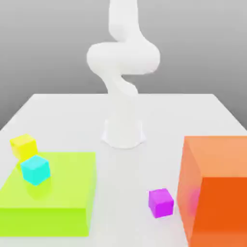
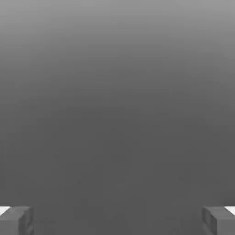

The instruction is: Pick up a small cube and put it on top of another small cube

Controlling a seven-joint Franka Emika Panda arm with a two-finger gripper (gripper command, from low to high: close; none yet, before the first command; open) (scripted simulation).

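Observation:
The small magenta cube sits on the white table near the front, just to the left of the big orange block in the exterior view. A small cyan cube rests on top of the flat lime block. On that block's far left corner stands a small yellow cube. The white arm rises from its base at the table's middle and goes up out of the picture. In the hand view my gripper is open, its two grey fingertips far apart, with only plain grey background between them.
The white table stretches wide behind the blocks. The arm's round base stands between the lime block and the orange block. The orange block is tall and reaches the exterior view's right edge.

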